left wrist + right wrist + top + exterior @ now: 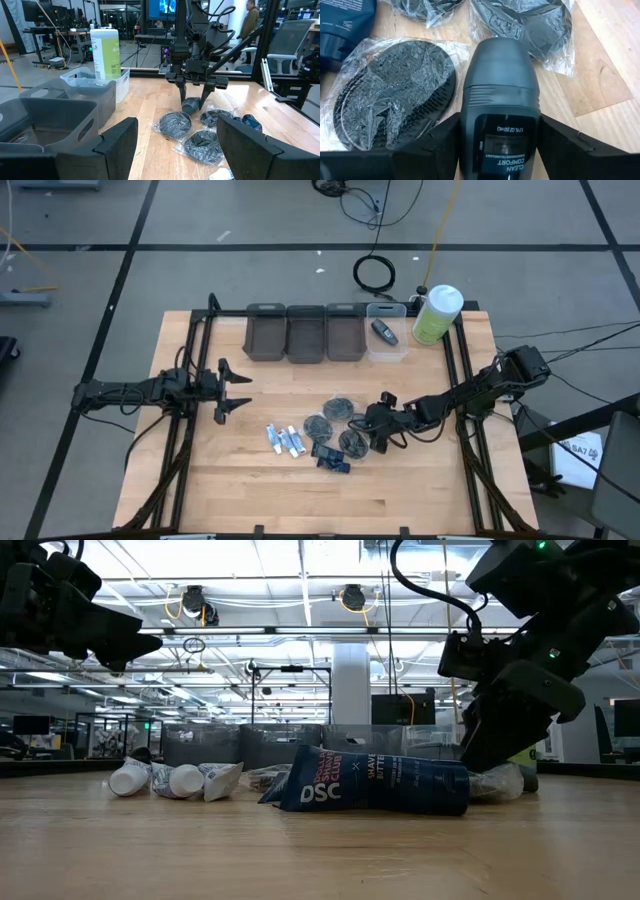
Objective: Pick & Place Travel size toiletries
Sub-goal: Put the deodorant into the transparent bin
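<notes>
Overhead, right hand [381, 442] sits low among the wrapped dark discs [340, 407] mid-surface; left hand [235, 389] waits spread apart, empty, well away. Low view: blue packet [375, 784] lies in front. Left wrist: fingers straddle a dark oval deodorant [190, 105]. Right wrist: deodorant [499, 110] centred between closed fingers [570, 142], clamped. Best to lift it clear of the wrapping.

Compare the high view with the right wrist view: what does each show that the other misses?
Only the high view shows the waiting left gripper, three grey bins, the green bottle and the white-and-blue tubes. Only the right wrist view shows the right gripper straddling a dark oval stick, fingers at its sides, with "CLEAN COMFORT" printed on it. Both show wrapped dark discs and the wooden table.
</notes>
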